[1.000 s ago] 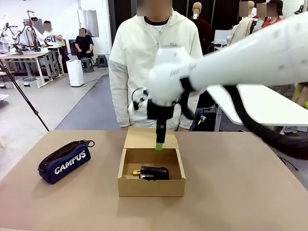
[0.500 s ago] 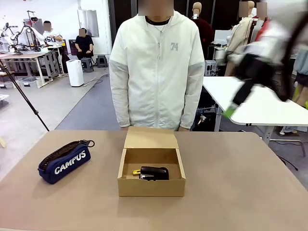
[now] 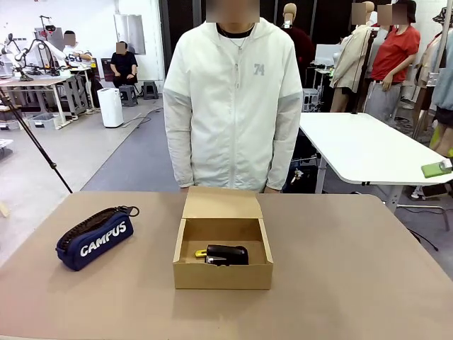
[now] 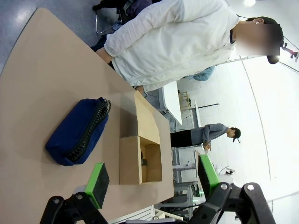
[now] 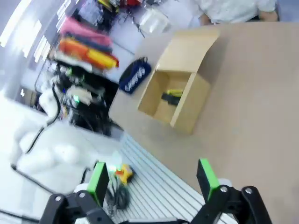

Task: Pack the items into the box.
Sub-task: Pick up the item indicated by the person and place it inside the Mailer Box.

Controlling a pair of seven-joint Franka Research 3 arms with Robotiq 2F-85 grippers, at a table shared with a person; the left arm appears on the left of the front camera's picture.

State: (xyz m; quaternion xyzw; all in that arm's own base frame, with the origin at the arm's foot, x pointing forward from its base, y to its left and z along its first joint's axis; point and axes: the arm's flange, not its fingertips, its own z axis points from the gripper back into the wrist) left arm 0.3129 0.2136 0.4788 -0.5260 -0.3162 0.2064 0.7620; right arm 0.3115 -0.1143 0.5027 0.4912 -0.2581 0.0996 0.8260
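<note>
- A person [image 3: 230, 106] in a white zip-up hooded jacket, with a grey "74" on the chest, stands right at the far edge of the tan table [image 3: 354, 269], about midway along it.
- Behind them to the right is a white table [image 3: 361, 149] with a rounded corner.
- At the back left, a white upright bin-like unit [image 3: 110, 106] stands on the grey floor.
- Near it, a person in a dark top sits by a far desk.
- A thin black tripod leg [image 3: 35, 145] slants down toward the tan table's far left corner.
</note>
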